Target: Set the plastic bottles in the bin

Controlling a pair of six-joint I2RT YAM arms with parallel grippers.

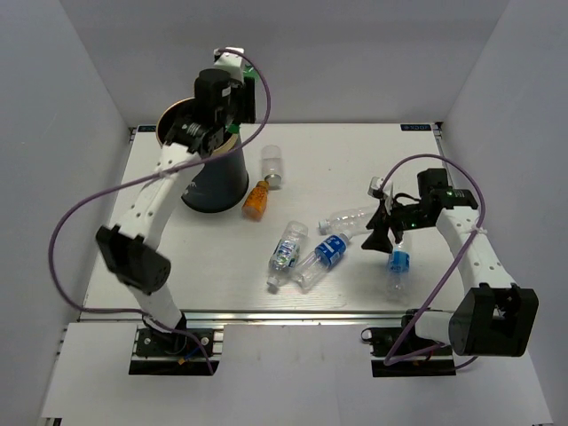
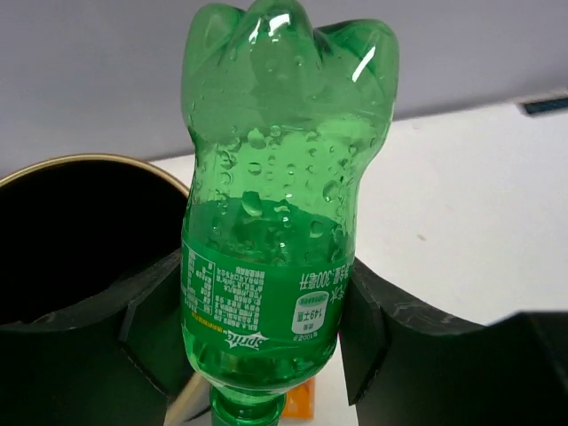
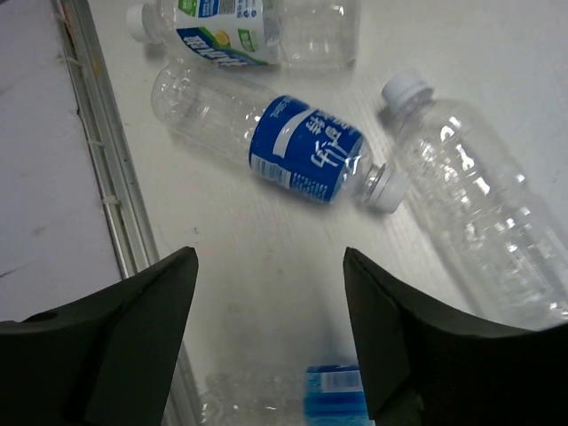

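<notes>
One white tabletop [image 1: 355,160] fills most of the top view, and the dark green bin [image 1: 217,182] stands at its upper left, its gold rim and black inside showing at the left of the left wrist view. The green bottle [image 2: 275,222] is clamped just above its neck in the left gripper [image 2: 262,328], base pointing away from the wrist, raised near the bin's rim; whether it is fully over the opening cannot be told. Six more bottles lie on the tabletop: a plain clear one [image 1: 272,164] and an orange one [image 1: 256,200] just right of the bin, two blue-labelled ones [image 1: 286,253] [image 1: 324,257] at lower centre, and a clear one [image 1: 351,216] and another blue-labelled one [image 1: 398,271] at the right. The right gripper [image 1: 383,232] hangs over that right-hand group with its jaws spread wide and nothing between them. To finish this drop well, I judge the left gripper should bring the green bottle squarely over the black opening before letting go, since a release at the rim could bounce it back out.
</notes>
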